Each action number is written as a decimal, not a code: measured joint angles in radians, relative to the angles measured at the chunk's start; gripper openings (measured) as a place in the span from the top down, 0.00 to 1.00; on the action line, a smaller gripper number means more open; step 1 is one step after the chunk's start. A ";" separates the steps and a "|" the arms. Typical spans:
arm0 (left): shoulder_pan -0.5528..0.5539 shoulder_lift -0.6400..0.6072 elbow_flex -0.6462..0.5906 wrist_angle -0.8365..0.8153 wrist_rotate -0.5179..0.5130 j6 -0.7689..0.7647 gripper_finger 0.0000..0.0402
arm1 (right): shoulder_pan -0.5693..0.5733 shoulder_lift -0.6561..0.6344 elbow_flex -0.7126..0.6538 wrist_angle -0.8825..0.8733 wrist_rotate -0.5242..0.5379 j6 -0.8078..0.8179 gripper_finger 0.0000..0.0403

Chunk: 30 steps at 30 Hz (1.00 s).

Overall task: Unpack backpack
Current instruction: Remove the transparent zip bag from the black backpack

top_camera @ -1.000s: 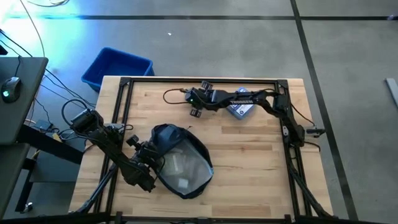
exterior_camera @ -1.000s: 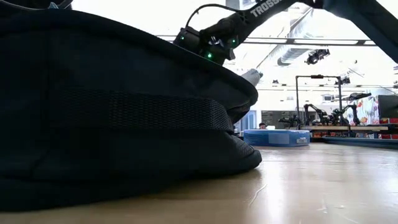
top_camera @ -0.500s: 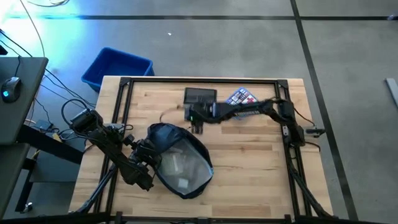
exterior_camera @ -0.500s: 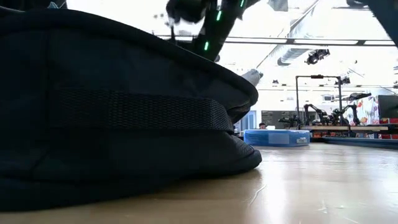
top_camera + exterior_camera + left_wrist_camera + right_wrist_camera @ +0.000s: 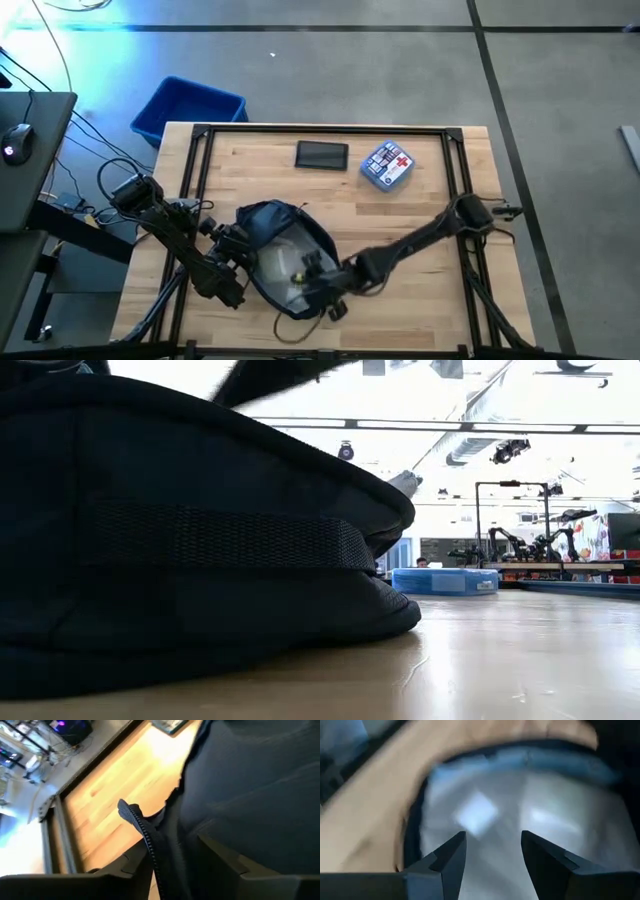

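Note:
The dark navy backpack lies on its side on the table's near left, its mouth open and showing a pale lining. It fills the left of the low view. My left gripper is at the bag's left edge, opening on its fabric. My right gripper is open over the open mouth, its fingers above the pale lining, touching nothing that I can see. My left gripper is letting go of the backpack's dark fabric at the rim of its mouth, beside the zipper track. The fabric fills the space between the two fingers. The fingers come slanting down from the table's left. The bag's underside rests on the table.
A black flat device and a small blue pouch with a red cross lie near the table's far edge; the pouch also shows in the low view. A bright-blue plastic bin stands on the floor beyond the far left corner.
My right gripper has swung from the table's far edge, above the black flat device, toward the near edge and down over the backpack's open mouth. The device now lies uncovered at the far edge. The backpack and my left gripper have stayed in place.

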 joint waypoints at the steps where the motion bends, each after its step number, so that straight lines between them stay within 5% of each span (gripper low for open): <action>1: 0.001 0.000 0.000 0.015 -0.005 0.012 0.67 | 0.009 0.008 0.000 0.040 -0.001 0.000 0.57; 8: 0.002 0.000 0.000 0.071 -0.005 0.050 0.67 | 0.011 0.067 0.000 0.173 -0.016 0.168 0.57; 17: 0.002 0.001 0.000 0.080 0.001 0.061 0.67 | -0.002 0.111 0.000 0.211 -0.201 0.317 0.57; 25: 0.002 0.001 0.000 0.083 0.010 0.066 0.67 | -0.004 0.111 0.000 0.239 -0.382 0.343 0.57; 30: 0.002 0.004 0.000 0.084 0.010 0.066 0.67 | -0.003 0.111 0.000 0.233 -0.400 0.285 0.57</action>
